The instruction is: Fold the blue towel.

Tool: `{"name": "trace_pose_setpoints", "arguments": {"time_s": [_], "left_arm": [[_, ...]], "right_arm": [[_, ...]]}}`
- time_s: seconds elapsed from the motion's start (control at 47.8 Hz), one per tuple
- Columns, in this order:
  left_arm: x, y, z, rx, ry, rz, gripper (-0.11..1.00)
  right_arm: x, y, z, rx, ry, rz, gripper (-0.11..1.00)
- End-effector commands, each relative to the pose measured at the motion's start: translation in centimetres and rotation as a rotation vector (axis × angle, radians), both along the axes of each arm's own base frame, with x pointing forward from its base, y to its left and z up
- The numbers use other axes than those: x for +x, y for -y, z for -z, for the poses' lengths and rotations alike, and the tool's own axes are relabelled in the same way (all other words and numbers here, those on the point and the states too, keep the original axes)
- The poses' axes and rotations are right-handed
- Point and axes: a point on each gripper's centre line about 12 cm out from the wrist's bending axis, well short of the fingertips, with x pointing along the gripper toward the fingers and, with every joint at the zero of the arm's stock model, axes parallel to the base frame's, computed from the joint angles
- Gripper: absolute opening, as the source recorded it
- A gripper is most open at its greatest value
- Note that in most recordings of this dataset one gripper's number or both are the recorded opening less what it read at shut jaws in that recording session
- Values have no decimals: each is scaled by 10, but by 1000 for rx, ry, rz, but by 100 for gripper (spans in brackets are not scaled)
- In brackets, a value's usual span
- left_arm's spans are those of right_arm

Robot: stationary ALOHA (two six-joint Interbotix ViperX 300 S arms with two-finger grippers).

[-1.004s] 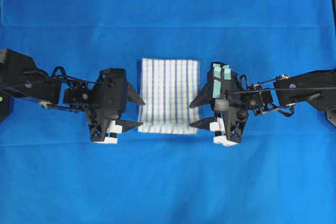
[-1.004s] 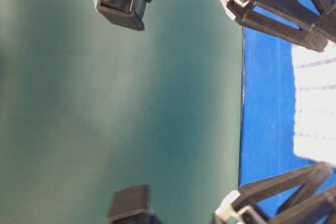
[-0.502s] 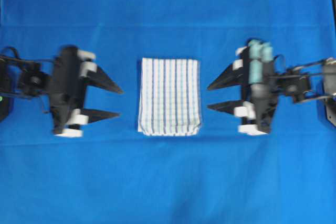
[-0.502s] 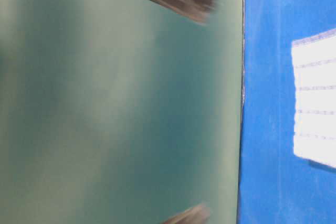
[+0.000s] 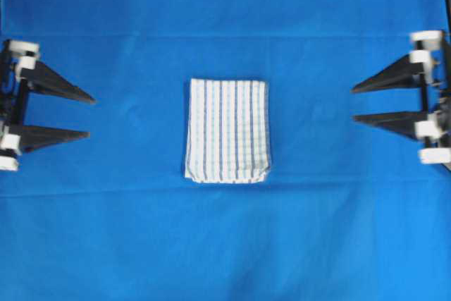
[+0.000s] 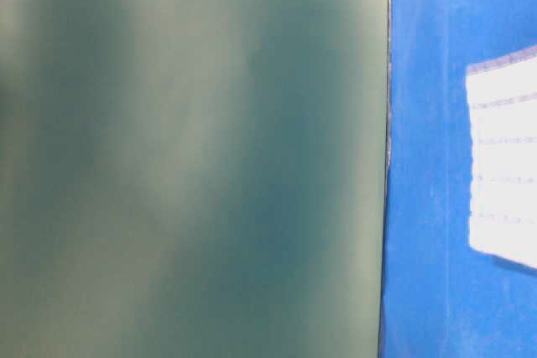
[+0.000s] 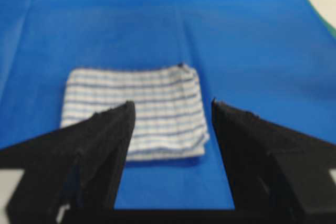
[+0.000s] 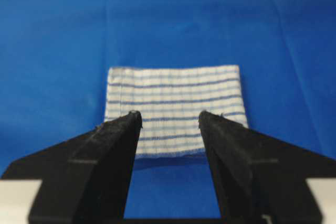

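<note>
One blue towel point(image 5: 227, 130), folded, flat on one blue sheet point(image 5: 225, 244). Two grippers, left point(image 5: 90, 115) and right point(image 5: 352, 105), jaws wide, empty.

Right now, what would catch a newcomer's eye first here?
The striped towel, folded into a neat rectangle, lies alone mid-sheet on the bright blue sheet. The left gripper and right gripper sit at opposite edges, jaws open, pointing at it, both empty.
</note>
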Motion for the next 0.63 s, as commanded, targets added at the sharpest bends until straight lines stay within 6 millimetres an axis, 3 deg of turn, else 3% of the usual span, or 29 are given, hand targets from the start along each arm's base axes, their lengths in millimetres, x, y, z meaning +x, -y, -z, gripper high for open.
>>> {"name": "trace_pose_setpoints", "arguments": {"time_s": [0.0,0.293,0.46,0.607], "left_arm": [[-11,-5,-3,-3,37,-22,54],[-39,-15,22,-4,47,-79,54],[-49,-15,37,-13,56,-83,54],[-52,-15,42,-14,63,-83,53]], "right_arm": [[-11,3,-3,0,39,11,54],[-41,9,33,11,47,32,54],[-43,8,50,23,44,25,54],[-42,9,53,27,52,30,54]]}}
